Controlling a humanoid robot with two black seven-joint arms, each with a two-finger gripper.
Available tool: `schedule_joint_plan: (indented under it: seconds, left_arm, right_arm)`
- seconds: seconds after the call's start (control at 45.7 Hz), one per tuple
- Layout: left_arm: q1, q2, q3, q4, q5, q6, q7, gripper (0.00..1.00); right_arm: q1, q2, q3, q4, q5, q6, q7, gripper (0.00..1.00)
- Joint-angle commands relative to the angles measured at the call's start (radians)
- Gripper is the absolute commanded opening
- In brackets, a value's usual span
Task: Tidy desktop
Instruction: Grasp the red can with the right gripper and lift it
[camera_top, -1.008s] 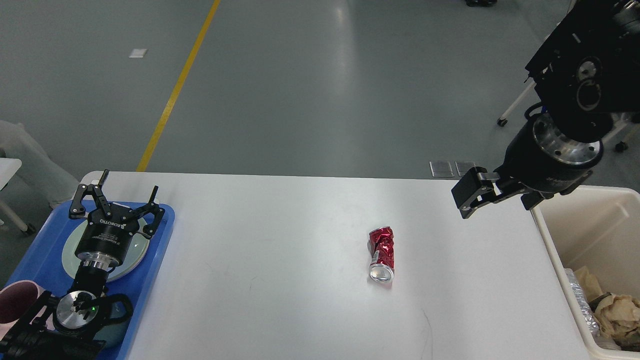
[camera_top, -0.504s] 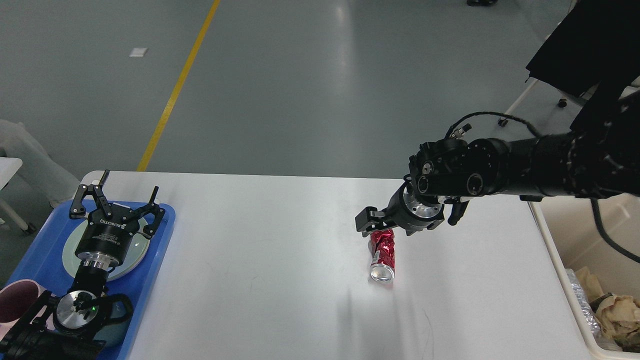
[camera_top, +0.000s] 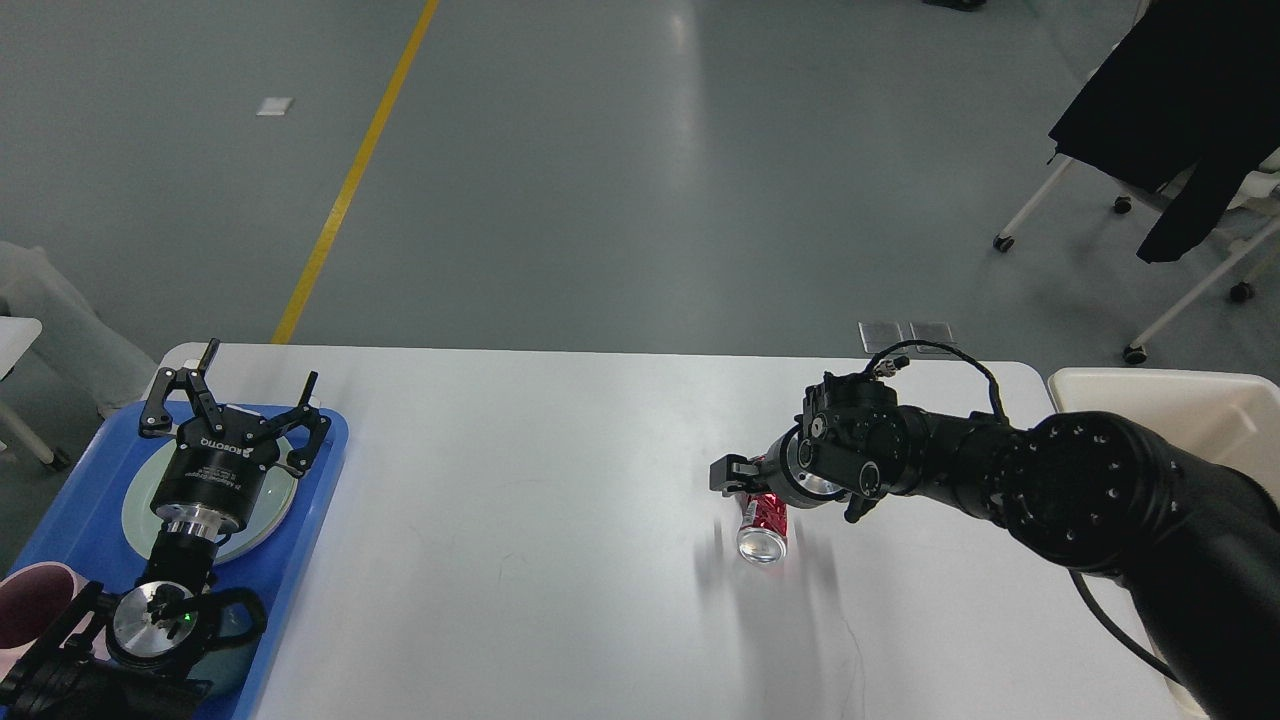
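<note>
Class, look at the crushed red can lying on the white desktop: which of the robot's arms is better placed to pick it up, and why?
The right. The right gripper sits at the far end of the crushed red can, well left of the cream bin. The left gripper hovers open over the blue tray, far across the desktop.

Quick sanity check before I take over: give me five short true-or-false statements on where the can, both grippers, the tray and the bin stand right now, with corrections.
1. The crushed red can lies on its side on the desktop. True.
2. The right gripper is directly over the can's far end. True.
3. The left gripper is shut on the can. False: it is open, over the grey plate in the blue tray, far from the can.
4. The can is already in the cream bin. False: it lies mid-table, left of the bin.
5. The blue tray sits at the desktop's right edge. False: it is at the left edge; the bin is on the right.
</note>
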Motion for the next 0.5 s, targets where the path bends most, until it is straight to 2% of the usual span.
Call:
schedule_joint_plan:
  seconds: [0.0, 0.372, 0.482]
  left_arm:
    - [0.000, 0.000, 0.000, 0.001, 0.000, -0.001, 0.000, 0.96]
    - [-0.001, 0.000, 0.000, 0.001, 0.000, -0.001, 0.000, 0.96]
    - [0.000, 0.000, 0.000, 0.001, 0.000, -0.001, 0.000, 0.96]
  right_arm:
    - [-0.044, 0.002, 0.000, -0.032, -0.047, -0.033, -0.002, 0.99]
    - [-0.061, 0.012, 0.009, -0.019, -0.057, -0.038, 0.000, 0.98]
    - [-0.061, 0.015, 0.010, -0.016, -0.057, -0.033, 0.000, 0.89]
